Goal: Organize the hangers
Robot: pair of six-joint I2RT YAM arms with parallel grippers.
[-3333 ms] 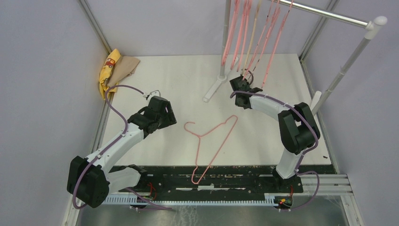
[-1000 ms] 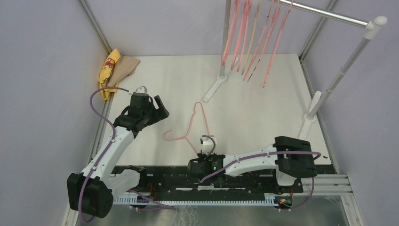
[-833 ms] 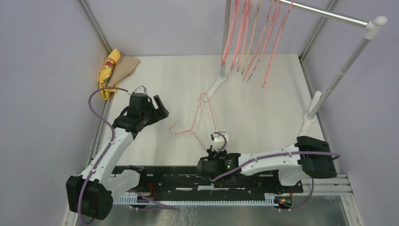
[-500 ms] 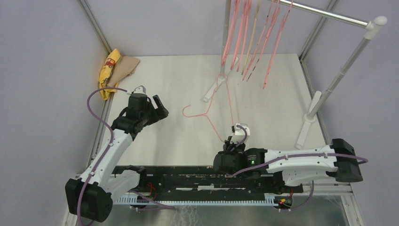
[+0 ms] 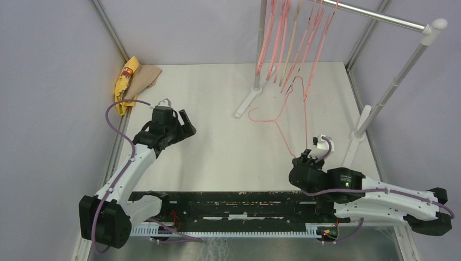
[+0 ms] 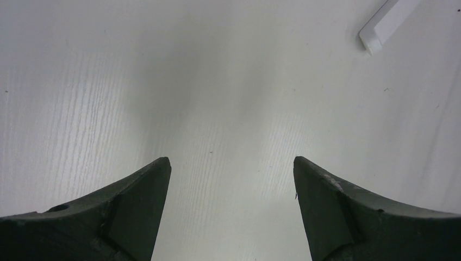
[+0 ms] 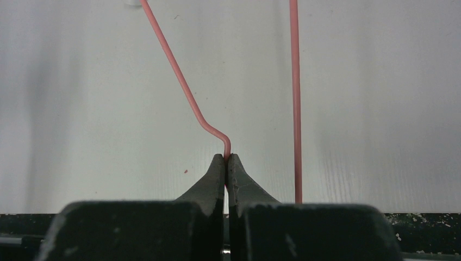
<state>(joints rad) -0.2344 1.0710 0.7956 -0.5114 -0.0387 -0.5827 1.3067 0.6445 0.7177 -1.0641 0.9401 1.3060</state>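
A thin pink wire hanger [image 5: 285,138] is pinched at one bent corner by my right gripper [image 5: 305,156], which is shut on it near the table's front right. In the right wrist view the wire [image 7: 179,76] rises from between the closed fingertips of that gripper [image 7: 226,157]. The hanger's hook points left, and its far end reaches toward the hanging ones. Several pink hangers [image 5: 267,43] and a beige one [image 5: 294,32] hang from the rail [image 5: 380,16]. My left gripper [image 5: 187,124] hovers open over bare table at the left, with nothing between its fingers [image 6: 147,185].
The rail stand's left foot [image 5: 247,103] and right foot [image 5: 353,144] rest on the white table, with its right post [image 5: 402,70] slanting up. A yellow cloth [image 5: 125,79] and a tan cloth [image 5: 145,76] lie at the back left corner. The stand's foot [image 6: 388,22] shows in the left wrist view.
My right arm has swung from the table's front middle to the front right, carrying the pink wire hanger toward the rail. The left arm has barely moved and stays open.
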